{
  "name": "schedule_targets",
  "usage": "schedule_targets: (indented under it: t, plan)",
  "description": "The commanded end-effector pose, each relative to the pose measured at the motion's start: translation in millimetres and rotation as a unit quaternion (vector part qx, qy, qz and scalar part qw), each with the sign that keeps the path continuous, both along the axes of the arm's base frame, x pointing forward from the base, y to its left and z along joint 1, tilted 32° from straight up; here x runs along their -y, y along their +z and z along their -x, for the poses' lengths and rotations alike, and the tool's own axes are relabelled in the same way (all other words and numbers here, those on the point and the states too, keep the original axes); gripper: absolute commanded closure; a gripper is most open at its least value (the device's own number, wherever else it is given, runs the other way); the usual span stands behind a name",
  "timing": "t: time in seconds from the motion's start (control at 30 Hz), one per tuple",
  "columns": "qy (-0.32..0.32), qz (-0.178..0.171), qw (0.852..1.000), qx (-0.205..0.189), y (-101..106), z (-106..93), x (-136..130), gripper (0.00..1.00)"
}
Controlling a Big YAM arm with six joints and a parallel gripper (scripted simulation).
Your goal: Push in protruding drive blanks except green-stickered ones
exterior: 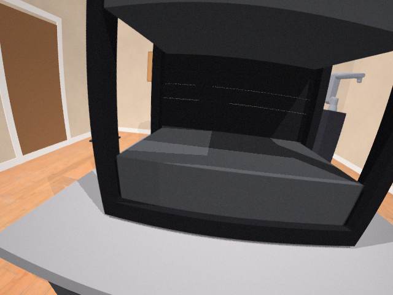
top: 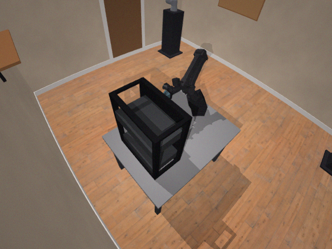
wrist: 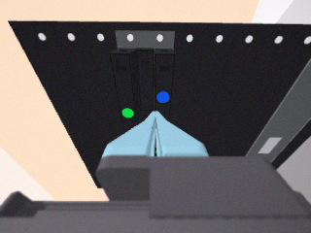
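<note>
The black rack [top: 150,125] stands on the grey table [top: 171,150]. In the wrist view its black front panel [wrist: 194,97] holds three narrow drive blanks side by side. The left blank [wrist: 121,83] carries a green sticker [wrist: 127,113]. The middle blank [wrist: 145,80] has no sticker that I can see. The right blank [wrist: 164,78] carries a blue sticker [wrist: 163,97]. My gripper [wrist: 155,116] is shut and empty, its light-blue fingers pointing at the lower end of the middle blank, close to the panel. In the top view the gripper [top: 166,92] is beside the rack's far upper edge.
The arm's base [top: 196,102] sits on the table behind the rack. Grey shelves [exterior: 237,177] fill the rack's inside. A row of white dots [wrist: 160,38] runs along the panel's top. A black pedestal [top: 171,32] stands on the floor at the back.
</note>
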State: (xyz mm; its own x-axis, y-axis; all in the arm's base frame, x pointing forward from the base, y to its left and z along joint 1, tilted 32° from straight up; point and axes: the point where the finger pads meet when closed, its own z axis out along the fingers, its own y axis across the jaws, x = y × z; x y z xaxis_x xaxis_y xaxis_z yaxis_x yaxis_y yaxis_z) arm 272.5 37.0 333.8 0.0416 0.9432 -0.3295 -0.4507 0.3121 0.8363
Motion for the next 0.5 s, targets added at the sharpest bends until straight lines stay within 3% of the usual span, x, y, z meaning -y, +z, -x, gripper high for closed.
schedule_targets:
  t: [0.0, 0.17, 0.2, 0.23, 0.47]
  plan:
    - [0.005, -0.007, 1.0, -0.017, -14, -2.1, 1, 1.0]
    - [0.008, -0.008, 1.0, -0.005, -6, -6.5, -2, 1.0]
    - [0.008, -0.011, 1.0, 0.014, 18, -9.1, -2, 1.0]
    - [0.007, -0.012, 1.0, 0.021, 28, -12.3, -2, 1.0]
    - [0.003, -0.011, 1.0, 0.019, 35, -35.0, -3, 1.0]
